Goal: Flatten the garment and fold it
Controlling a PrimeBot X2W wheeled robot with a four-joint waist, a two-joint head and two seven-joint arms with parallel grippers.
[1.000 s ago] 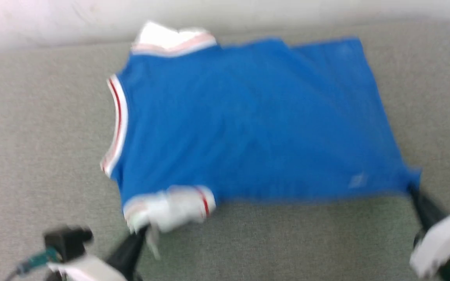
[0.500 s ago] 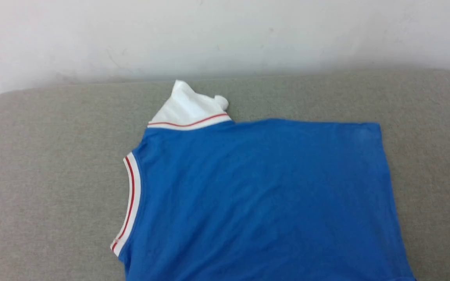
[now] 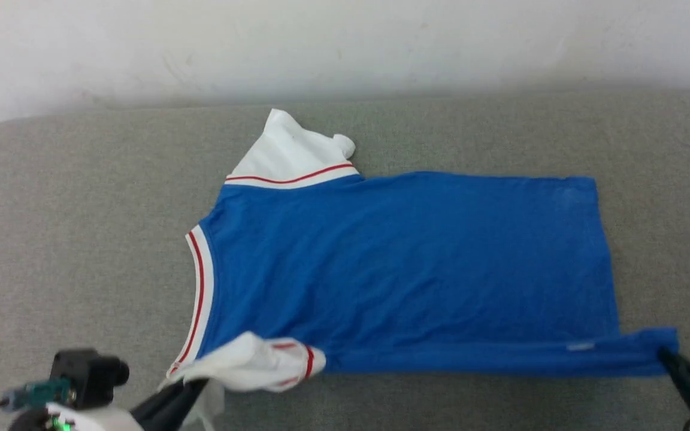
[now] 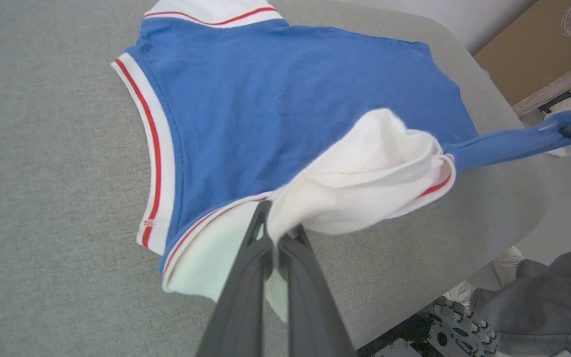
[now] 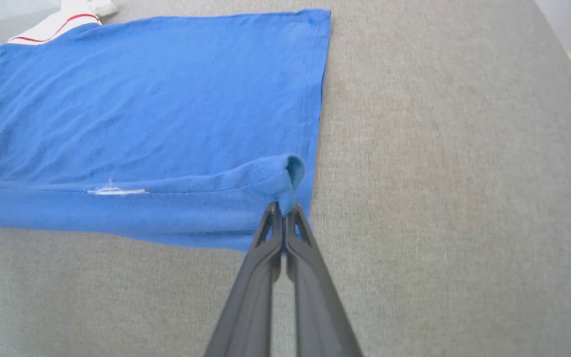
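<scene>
My left claw [image 3: 197,384] is pinched shut on the white sleeve [image 3: 261,362] at the desk's [image 3: 69,239] front edge and my right claw [image 3: 667,357] on the hem corner toward its front right. The garment [image 3: 411,263] is spread across the middle, and its near side, which looked flat a second ago, now rides up as a taut band, so I judge the first fold is starting. My left wrist view shows the sleeve bunched between closed fingers. My right wrist view shows the blue corner nipped and curling over.
</scene>
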